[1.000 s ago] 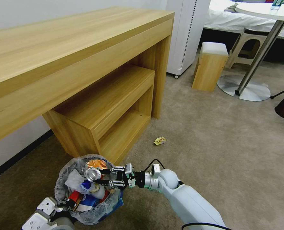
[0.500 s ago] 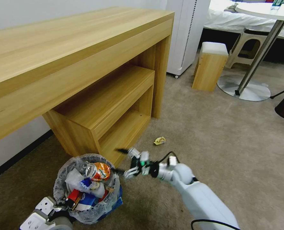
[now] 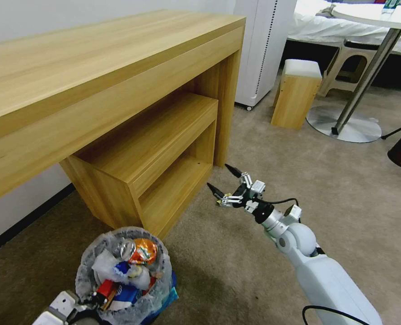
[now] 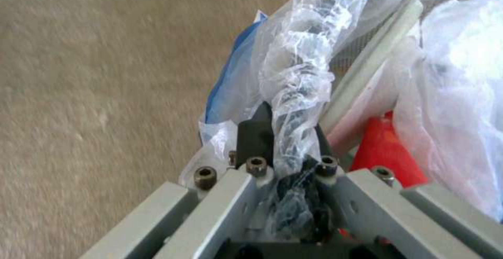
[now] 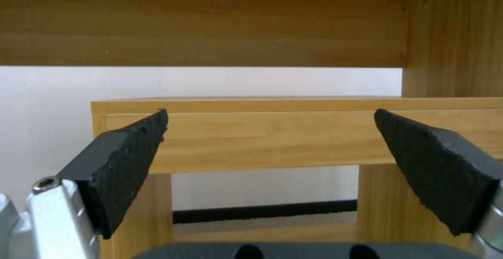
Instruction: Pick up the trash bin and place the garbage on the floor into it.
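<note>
The blue trash bin with its crinkly clear bag stands low at my left, piled with garbage; an orange can lies on top. My left gripper is shut on the bag-lined rim, and a red cup shows just inside. My right gripper hangs open over the beige floor by the desk's corner, its black fingers spread wide with nothing between them. A scrap of yellow wrapper peeks out below it, mostly hidden.
A long wooden desk with a lower shelf unit fills the left. Behind stand a white cabinet, a wooden stool and a round table's metal base. Open carpet lies to the right.
My right gripper let the orange can go into the bin, then swung forward and right, open, to above the yellow wrapper. The can now rests on the pile.
</note>
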Tool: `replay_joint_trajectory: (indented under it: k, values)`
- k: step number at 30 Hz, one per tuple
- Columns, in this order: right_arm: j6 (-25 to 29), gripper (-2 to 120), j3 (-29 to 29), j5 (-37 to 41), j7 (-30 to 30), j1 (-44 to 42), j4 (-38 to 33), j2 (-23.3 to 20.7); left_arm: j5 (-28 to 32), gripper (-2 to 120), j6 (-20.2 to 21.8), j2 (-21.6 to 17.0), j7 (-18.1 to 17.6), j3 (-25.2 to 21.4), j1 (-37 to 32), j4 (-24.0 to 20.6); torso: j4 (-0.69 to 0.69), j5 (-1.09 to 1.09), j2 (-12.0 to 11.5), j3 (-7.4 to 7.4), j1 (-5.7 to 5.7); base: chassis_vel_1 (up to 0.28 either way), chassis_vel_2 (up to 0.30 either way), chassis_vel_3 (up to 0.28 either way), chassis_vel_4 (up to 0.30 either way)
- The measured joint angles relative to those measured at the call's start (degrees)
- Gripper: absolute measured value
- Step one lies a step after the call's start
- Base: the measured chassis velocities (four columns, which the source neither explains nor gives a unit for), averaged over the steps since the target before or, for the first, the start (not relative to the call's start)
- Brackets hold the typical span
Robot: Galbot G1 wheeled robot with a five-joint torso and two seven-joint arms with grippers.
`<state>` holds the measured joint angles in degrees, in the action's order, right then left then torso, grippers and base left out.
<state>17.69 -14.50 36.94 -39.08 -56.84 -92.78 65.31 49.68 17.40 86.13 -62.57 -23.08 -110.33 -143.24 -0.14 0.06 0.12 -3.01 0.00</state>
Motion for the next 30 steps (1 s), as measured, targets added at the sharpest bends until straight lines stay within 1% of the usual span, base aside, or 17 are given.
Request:
replay_joint_trajectory:
  k: [1,3,5,6,7,8,9,10,11,13,14,18,22,23,25,27,30]
  values:
    - [0.0,100,0.0,0.0,0.0,0.0,0.1,0.0,-0.1,1,0.0,0.0,0.0,0.2,0.0,0.0,0.0,0.0,0.0,0.0,0.0,0.0,0.0,0.0,0.0]
    - [0.0,100,0.1,0.0,0.0,0.3,0.5,0.3,-2.1,1,-0.3,-0.1,0.4,3.1,-0.4,0.0,0.0,0.0,0.0,0.0,0.0,0.0,0.0,0.0,0.0]
    - [0.0,100,0.1,0.0,0.0,0.3,0.5,0.3,-2.1,1,-0.3,-0.1,0.4,3.1,-0.4,0.0,0.0,0.0,0.0,0.0,0.0,0.0,0.0,0.0,0.0]
    - [0.0,100,0.6,-0.2,0.0,1.0,1.5,0.9,-5.8,1,-0.6,-0.7,2.9,8.9,-0.5,0.0,0.01,0.0,0.0,0.0,0.0,0.0,0.0,0.0,0.0]
    - [0.1,100,0.9,-0.2,0.0,1.2,2.0,1.0,-7.6,1,-0.6,-1.2,5.1,11.2,-0.3,0.0,0.01,-0.02,0.0,0.0,0.0,0.0,0.0,0.0,0.0]
    - [0.1,100,0.9,-0.2,0.0,1.2,2.0,1.0,-7.6,1,-0.6,-1.2,5.1,11.2,-0.3,0.0,0.01,-0.02,0.0,0.0,0.0,0.0,0.0,0.0,0.0]
    - [0.4,100,1.1,-0.2,0.0,1.3,2.5,1.0,-8.8,1,-0.6,-1.6,6.5,12.0,0.1,0.0,0.01,-0.02,0.0,0.0,0.0,0.0,0.0,0.0,0.0]
    - [1.8,100,1.6,0.1,0.5,1.4,4.0,1.0,-11.5,1,-0.6,-2.5,10.3,13.6,1.1,0.1,0.0,0.01,0.0,0.0,0.0,0.0,0.0,0.0,0.0]
    - [2.7,100,2.0,0.8,0.7,1.4,4.8,1.0,-12.4,1,0.1,-3.0,13.4,14.3,2.0,0.9,0.0,0.0,0.0,0.0,0.0,0.0,0.0,0.0,0.0]
    - [2.7,100,2.0,0.9,0.6,1.4,4.8,0.9,-12.5,1,0.3,-3.1,13.8,14.3,2.2,1.1,-0.01,0.0,0.0,0.0,0.0,0.0,0.0,0.0,0.0]
    - [3.1,100,2.0,1.7,0.6,1.2,4.9,0.5,-12.8,0,1.3,-3.8,15.9,15.1,3.1,1.5,-0.01,-0.02,0.0,-0.01,0.0,0.0,0.0,0.0,0.0]
    - [3.2,100,2.0,2.2,0.3,1.0,5.0,-0.3,-12.2,0,3.0,-4.6,17.1,15.7,4.5,2.6,-0.01,-0.04,0.0,-0.01,0.0,0.0,0.0,0.0,0.0]
    - [3.3,100,1.8,2.8,-0.3,0.9,5.0,-0.8,-11.7,0,4.0,-5.2,17.7,16.5,5.6,3.3,0.0,0.0,0.0,-0.01,0.0,0.0,0.0,0.0,0.0]
    - [3.3,100,1.8,3.1,-0.6,0.9,5.0,-1.0,-11.4,0,4.5,-5.4,18.3,16.5,6.2,3.5,0.0,-0.02,0.0,-0.01,0.0,0.0,0.0,0.0,0.0]
    - [3.3,100,1.8,3.3,-0.8,0.9,5.1,-1.1,-11.3,0,4.6,-5.6,18.7,16.6,6.9,4.2,0.0,0.0,0.0,0.0,0.0,0.0,0.0,0.0,0.0]
    - [3.4,100,1.9,3.5,-1.2,0.9,5.4,-1.4,-10.8,0,4.9,-5.9,19.6,17.6,9.5,5.3,-0.01,-0.01,0.0,-0.01,0.0,0.0,0.0,0.0,0.0]
    - [3.5,100,1.9,3.7,-1.7,0.9,5.6,-1.5,-10.1,0,4.9,-6.6,20.4,17.3,10.9,5.9,0.0,-0.02,0.0,0.0,0.0,0.0,0.0,0.0,0.0]
